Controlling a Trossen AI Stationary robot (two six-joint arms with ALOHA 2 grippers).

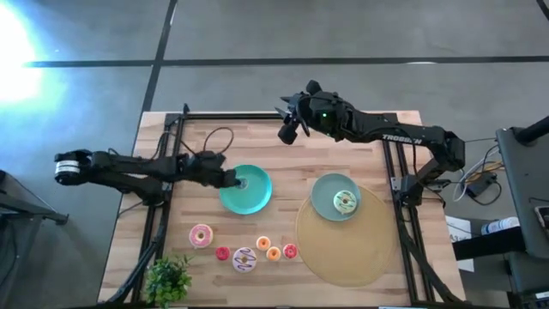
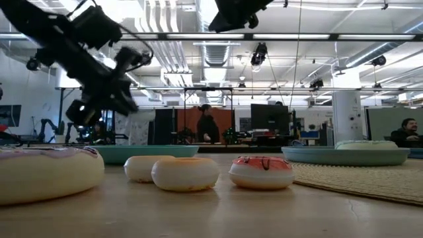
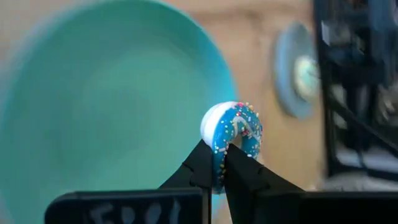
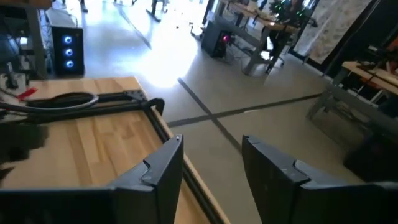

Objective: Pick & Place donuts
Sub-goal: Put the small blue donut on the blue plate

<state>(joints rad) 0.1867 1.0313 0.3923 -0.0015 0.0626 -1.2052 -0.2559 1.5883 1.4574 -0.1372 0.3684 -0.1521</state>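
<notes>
My left gripper (image 1: pixel 233 181) is over the left part of the teal plate (image 1: pixel 249 190), shut on a blue sprinkled donut (image 3: pixel 235 129) with a white underside. My right gripper (image 1: pixel 290 130) hangs high over the table's far edge, open, with nothing between its fingers (image 4: pixel 163 163). A green donut (image 1: pixel 345 202) lies on the grey-blue plate (image 1: pixel 326 190). Near the front edge lie a pink donut (image 1: pixel 201 235), a white one with purple streaks (image 1: pixel 244 259), and small red (image 1: pixel 223 253), orange (image 1: pixel 263 245) and red (image 1: pixel 290 251) ones. My left gripper pinches the blue donut's ring at one spot on its lower part (image 3: pixel 221 153), between its two fingers. The donut stands on edge beyond the fingertips, with the teal plate (image 3: pixel 93 124) behind it. It does not touch the plate.
A round beige mat (image 1: pixel 343 245) lies under the grey-blue plate at the right. A leafy green plant (image 1: pixel 167 279) stands at the front left corner. Black frame rails (image 1: pixel 171 129) and cables run along the table's left, far and right sides.
</notes>
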